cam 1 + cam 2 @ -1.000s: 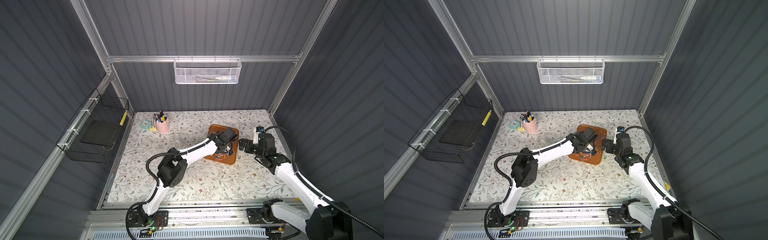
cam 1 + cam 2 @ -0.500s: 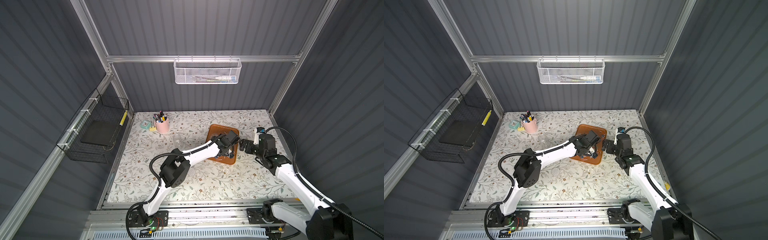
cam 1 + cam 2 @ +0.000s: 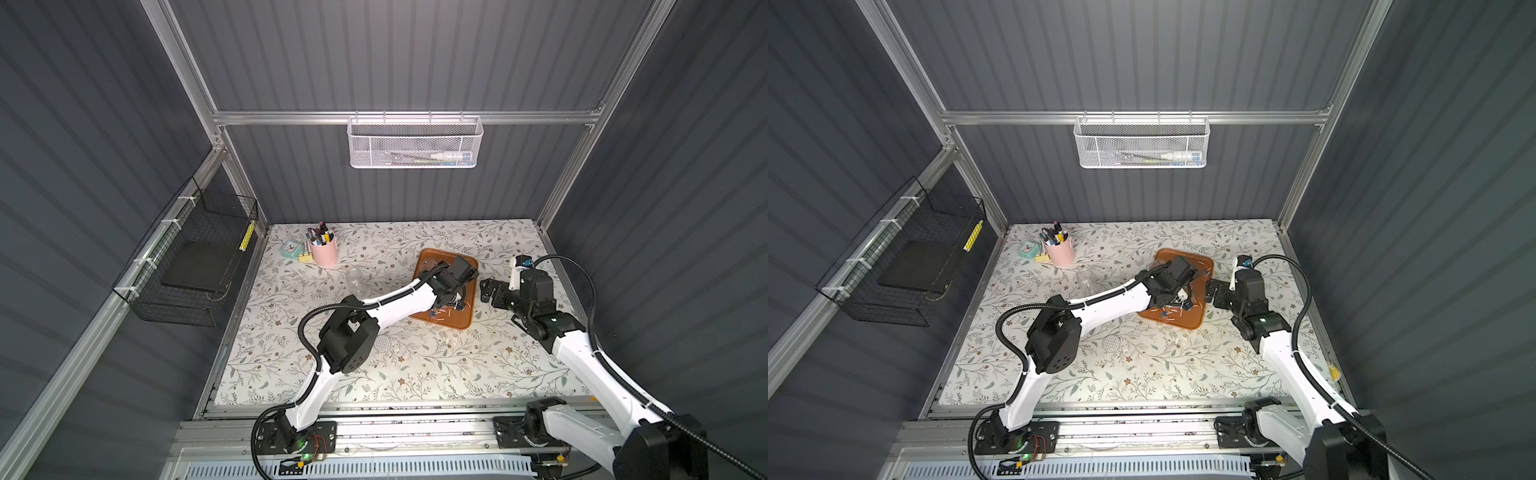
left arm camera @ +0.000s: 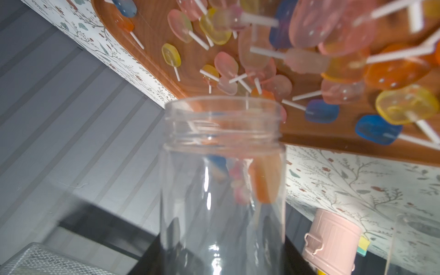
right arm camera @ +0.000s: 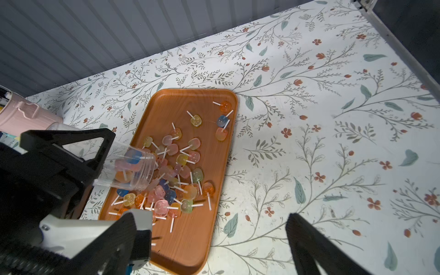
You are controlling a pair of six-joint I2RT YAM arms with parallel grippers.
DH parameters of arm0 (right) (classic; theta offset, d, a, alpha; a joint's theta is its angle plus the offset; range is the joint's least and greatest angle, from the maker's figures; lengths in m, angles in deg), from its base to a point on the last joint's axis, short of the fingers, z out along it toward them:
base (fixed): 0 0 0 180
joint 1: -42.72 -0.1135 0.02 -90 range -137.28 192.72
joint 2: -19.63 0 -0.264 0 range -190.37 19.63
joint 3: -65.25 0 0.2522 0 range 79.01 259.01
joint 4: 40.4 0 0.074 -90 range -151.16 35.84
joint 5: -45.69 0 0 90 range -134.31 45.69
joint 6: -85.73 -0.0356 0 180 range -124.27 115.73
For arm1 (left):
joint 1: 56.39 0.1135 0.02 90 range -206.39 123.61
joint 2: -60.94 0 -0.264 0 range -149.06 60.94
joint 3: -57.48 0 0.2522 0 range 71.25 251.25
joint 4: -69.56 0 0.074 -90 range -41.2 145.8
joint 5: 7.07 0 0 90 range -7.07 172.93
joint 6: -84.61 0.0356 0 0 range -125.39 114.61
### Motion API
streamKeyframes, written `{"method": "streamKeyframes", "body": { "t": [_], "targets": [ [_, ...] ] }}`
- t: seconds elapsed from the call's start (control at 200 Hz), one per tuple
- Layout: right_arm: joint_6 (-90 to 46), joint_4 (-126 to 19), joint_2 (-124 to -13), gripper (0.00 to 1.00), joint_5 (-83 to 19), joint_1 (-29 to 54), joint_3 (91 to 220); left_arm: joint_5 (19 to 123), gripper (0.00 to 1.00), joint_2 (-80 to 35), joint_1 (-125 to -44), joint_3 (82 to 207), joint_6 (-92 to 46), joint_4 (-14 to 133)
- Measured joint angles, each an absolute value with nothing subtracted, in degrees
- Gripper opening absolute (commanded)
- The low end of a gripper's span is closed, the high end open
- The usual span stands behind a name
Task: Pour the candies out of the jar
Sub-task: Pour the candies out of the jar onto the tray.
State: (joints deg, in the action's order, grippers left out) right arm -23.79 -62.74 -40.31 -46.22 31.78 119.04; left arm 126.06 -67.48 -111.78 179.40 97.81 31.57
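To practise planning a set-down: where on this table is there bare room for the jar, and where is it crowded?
Bare: the table between the tray and the right wall; the back strip between the pink cup and the tray. Crowded: the tray's middle, heaped with candies under the tipped jar.
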Motion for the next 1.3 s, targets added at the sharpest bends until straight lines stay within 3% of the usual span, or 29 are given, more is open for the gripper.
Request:
{"method": "streamKeyframes", "body": {
  "t": [1.101,1.301],
  "targets": [
    [-23.8,-62.7,-40.5,0.99,-45.9,31.9,119.0,127.0,0.0,-67.4,-108.4,179.8,102.6,40.2],
    [-23.8,-62.8,-40.5,0.99,-45.7,31.9,119.1,126.1,0.0,-67.5,-107.7,182.7,94.1,38.0]
  ]
}}
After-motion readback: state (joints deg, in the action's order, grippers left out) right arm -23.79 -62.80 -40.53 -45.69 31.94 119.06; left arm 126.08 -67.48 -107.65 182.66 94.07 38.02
